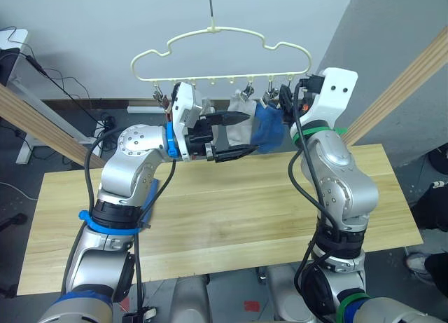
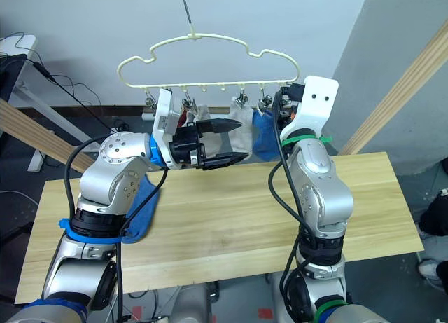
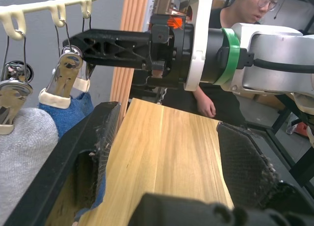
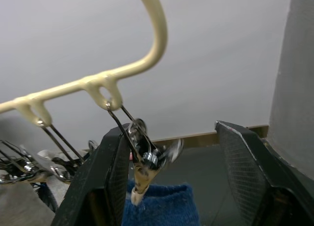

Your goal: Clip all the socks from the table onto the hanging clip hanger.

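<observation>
The pale yellow clip hanger (image 1: 224,53) hangs above the table (image 1: 231,218). From its clips hang a light grey sock (image 1: 241,127) and a blue sock (image 1: 269,130); something rust red (image 2: 183,116) shows behind my left wrist. My right gripper (image 4: 171,130) is open up at the hanger, its fingers either side of the metal clip (image 4: 144,160) that bites the blue sock (image 4: 162,204). Level with the hung socks, my left gripper (image 1: 234,135) is open and empty. Another blue sock (image 2: 143,204) lies on the table under my left arm.
Thick wooden poles slant at the right (image 1: 406,78) and at the left (image 1: 42,127). A person (image 3: 235,10) sits off to the right of the table. Cables and a white stand (image 1: 28,71) are on the floor at the back left.
</observation>
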Tool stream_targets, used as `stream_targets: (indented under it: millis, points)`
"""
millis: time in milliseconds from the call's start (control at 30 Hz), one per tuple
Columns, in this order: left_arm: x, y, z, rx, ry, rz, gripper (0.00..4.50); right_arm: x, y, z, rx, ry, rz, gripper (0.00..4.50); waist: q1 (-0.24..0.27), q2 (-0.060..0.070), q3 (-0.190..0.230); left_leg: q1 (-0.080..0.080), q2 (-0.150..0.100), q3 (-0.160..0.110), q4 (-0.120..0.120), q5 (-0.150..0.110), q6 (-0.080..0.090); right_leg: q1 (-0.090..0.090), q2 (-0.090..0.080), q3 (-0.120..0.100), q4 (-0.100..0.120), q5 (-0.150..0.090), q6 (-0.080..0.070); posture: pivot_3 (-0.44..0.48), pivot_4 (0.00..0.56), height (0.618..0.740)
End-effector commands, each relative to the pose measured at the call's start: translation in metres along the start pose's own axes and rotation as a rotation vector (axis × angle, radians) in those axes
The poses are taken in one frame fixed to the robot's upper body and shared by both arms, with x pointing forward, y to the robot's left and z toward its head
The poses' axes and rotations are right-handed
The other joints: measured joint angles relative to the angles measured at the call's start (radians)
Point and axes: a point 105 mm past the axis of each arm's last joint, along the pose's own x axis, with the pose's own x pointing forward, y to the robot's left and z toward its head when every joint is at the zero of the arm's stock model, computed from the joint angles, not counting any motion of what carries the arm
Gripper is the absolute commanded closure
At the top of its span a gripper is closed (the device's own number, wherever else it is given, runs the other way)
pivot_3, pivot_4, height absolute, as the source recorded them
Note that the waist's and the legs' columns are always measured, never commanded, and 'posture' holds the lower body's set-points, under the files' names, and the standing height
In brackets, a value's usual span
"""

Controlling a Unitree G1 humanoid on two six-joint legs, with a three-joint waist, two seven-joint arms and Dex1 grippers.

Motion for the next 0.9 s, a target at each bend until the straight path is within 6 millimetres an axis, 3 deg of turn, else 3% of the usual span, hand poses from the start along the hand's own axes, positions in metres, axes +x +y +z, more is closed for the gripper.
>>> stream_targets:
  millis: [33, 533, 633, 833, 900]
  points:
    - [0.002, -0.002, 0.007, 0.036, -0.017, -0.015, 0.93, -0.008, 0.012, 0.013, 0.046, -0.053, 0.027, 1.71, 0.0, 0.0, 0.0, 0.0, 0.0, 0.0, 0.0, 0.0, 0.0, 0.0, 0.0, 0.0, 0.0, 0.0, 0.0, -0.178, 0.33, 0.74]
    - [0.004, -0.003, 0.008, 0.034, -0.018, -0.019, 0.93, -0.009, 0.021, 0.017, 0.077, -0.067, 0.079, 1.71, 0.0, 0.0, 0.0, 0.0, 0.0, 0.0, 0.0, 0.0, 0.0, 0.0, 0.0, 0.0, 0.0, 0.0, 0.0, -0.179, 0.331, 0.74]
    - [0.004, -0.003, 0.007, 0.033, -0.017, -0.018, 0.93, -0.009, 0.022, 0.017, 0.078, -0.068, 0.084, 2.31, 0.0, 0.0, 0.0, 0.0, 0.0, 0.0, 0.0, 0.0, 0.0, 0.0, 0.0, 0.0, 0.0, 0.0, 0.0, -0.179, 0.331, 0.74]
    - [0.004, -0.004, 0.006, 0.036, -0.011, -0.019, 0.93, -0.01, 0.026, 0.018, 0.071, -0.075, 0.112, 4.35, 0.0, 0.0, 0.0, 0.0, 0.0, 0.0, 0.0, 0.0, 0.0, 0.0, 0.0, 0.0, 0.0, 0.0, 0.0, -0.179, 0.331, 0.74]
    - [0.004, -0.004, 0.006, 0.034, -0.011, -0.017, 0.93, -0.01, 0.027, 0.018, 0.063, -0.079, 0.12, 4.37, 0.0, 0.0, 0.0, 0.0, 0.0, 0.0, 0.0, 0.0, 0.0, 0.0, 0.0, 0.0, 0.0, 0.0, 0.0, -0.18, 0.328, 0.74]
